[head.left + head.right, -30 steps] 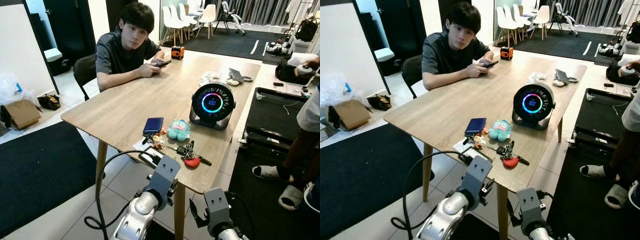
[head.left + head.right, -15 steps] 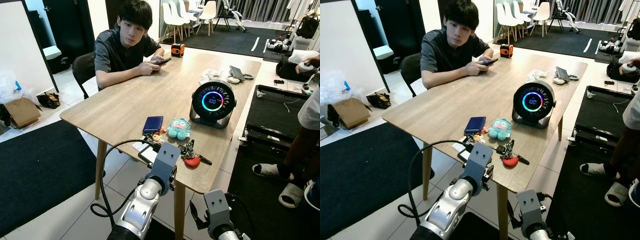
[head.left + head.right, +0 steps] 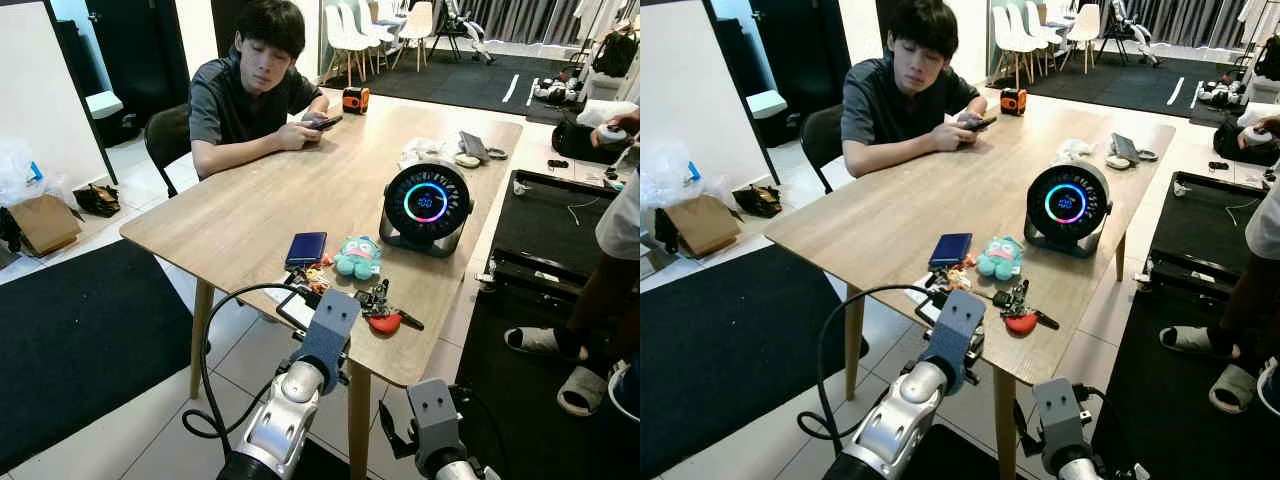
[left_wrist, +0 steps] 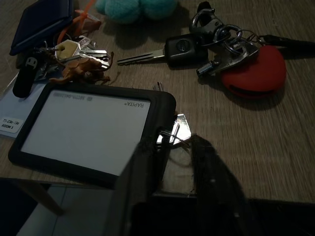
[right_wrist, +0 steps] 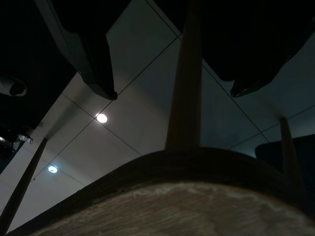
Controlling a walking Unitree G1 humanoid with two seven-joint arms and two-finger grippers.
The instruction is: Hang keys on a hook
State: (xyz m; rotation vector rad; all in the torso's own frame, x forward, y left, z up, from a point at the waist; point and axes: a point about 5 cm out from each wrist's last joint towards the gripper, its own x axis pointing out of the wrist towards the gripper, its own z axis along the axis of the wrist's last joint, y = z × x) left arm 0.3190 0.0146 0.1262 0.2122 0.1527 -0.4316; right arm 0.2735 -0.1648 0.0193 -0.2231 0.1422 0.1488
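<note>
- Two bunches of keys lie near the tabletop's [image 3: 240, 215] near edge: the car-key bunch with a red heart fob [image 4: 256, 73], and a smaller brass bunch [image 4: 74, 51] beside a blue wallet [image 3: 306, 249].
- We read the keys at the black-framed card holder as the task's thing; the car-key bunch sits just right of and a little beyond our left claw [image 4: 170, 147], with the teal plush [image 3: 357, 258] farther off behind it.
- Its black-headed key [image 4: 170, 51] lies with its long axis across the left wrist view, blade pointing toward the brass bunch, head toward the rings and the heart.
- Our left claw hovers at the tabletop's near edge, over the corner of a black-framed card holder [image 4: 93, 130]; its fingers [image 4: 142, 172] are at the holder's silver clip.
- Our right claw [image 5: 170, 83] hangs low under the tabletop, fingers apart and empty, looking slightly down past a table leg [image 5: 184, 73].
- We judge the left arm the nearer one; it is already at the card holder.
- No hook can be made out in these views.
</note>
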